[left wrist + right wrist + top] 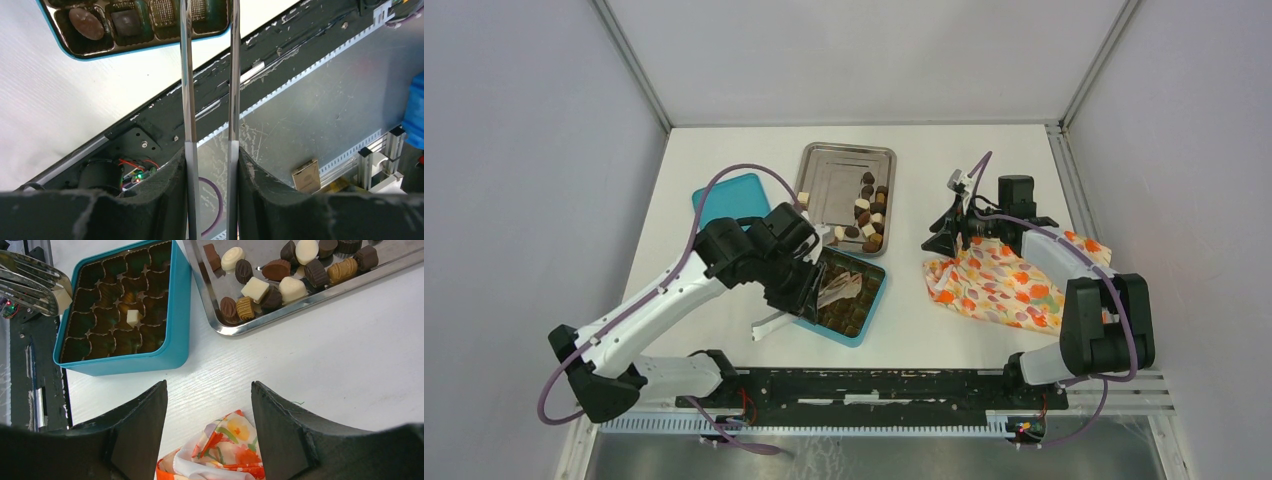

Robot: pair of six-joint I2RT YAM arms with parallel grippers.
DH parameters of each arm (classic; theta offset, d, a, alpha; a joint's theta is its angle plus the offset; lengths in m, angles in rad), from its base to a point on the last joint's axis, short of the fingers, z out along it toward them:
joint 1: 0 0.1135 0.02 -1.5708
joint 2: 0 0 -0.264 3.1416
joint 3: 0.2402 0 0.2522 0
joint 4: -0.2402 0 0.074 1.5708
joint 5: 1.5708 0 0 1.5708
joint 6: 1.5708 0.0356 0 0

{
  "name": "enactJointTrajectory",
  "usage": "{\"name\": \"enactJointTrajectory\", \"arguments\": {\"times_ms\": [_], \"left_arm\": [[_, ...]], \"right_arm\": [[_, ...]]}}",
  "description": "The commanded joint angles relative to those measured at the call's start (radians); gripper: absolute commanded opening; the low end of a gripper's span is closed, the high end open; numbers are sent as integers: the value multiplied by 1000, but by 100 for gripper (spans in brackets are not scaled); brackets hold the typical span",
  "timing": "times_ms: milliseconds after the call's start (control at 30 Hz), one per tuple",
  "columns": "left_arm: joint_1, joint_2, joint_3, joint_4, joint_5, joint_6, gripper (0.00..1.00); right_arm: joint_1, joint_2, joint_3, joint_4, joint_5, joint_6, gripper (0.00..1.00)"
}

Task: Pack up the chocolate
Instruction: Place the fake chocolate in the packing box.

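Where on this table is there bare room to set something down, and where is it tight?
The table is bare in the strip between the box and the cloth, in the far band behind the tray, and in the far right corner beyond the right arm. It is crowded where lid, tray and box meet under the left arm.

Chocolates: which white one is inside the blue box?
The white cube in a middle cup of the teal box; other white pieces lie on the steel tray or in the tongs.
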State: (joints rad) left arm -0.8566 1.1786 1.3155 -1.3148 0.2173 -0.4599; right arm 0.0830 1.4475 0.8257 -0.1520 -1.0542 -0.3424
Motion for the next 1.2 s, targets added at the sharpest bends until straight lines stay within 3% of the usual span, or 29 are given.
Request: {"name": "enactJointTrajectory", "arguments": {"times_ms": [0,533,800,1167], "left_arm": [[-23,1,-16,-24,-5,-39,2],[-64,60,-80,31,-73,-48,8],[-65,73,-88,41,-100,-51,22],[-67,90,-107,55,-123,-51,32]], "right_arm": [[0,-5,34,9,-11,-18,68],[-1,-12,27,13,-10,-20,68],[-1,-15,26,15,-9,-20,68],[0,-16,27,12,-6,-21,68]]}}
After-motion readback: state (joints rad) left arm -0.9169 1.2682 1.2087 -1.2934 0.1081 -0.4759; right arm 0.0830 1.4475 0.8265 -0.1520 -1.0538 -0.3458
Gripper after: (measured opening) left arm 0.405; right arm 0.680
